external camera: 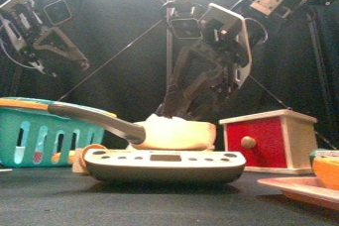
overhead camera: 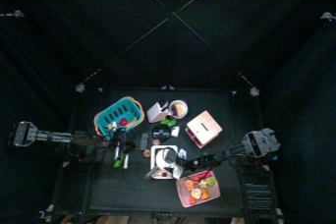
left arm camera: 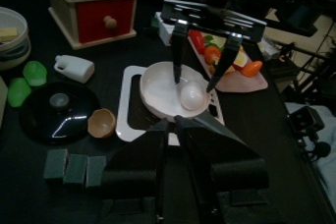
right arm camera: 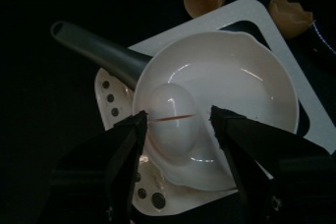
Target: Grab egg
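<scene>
A white egg [right arm camera: 178,118] lies in a white bowl [right arm camera: 243,81] that stands on a white scale [external camera: 166,167]. A grey handle [right arm camera: 94,44] sticks out from the bowl. My right gripper [right arm camera: 179,135] reaches down into the bowl, and its jaws are open around the egg. It also shows in the front view [external camera: 176,109] and the left wrist view [left arm camera: 197,73]. My left gripper [left arm camera: 178,128] is shut and empty, hovering left of the scale near the handle's end.
A red-fronted wooden box [external camera: 272,139] stands to the right of the scale and a teal basket [external camera: 38,136] to the left. A plate of fruit [left arm camera: 234,69], a black pan lid [left arm camera: 53,115], a white cup [left arm camera: 73,68] and green pieces [left arm camera: 27,83] lie around.
</scene>
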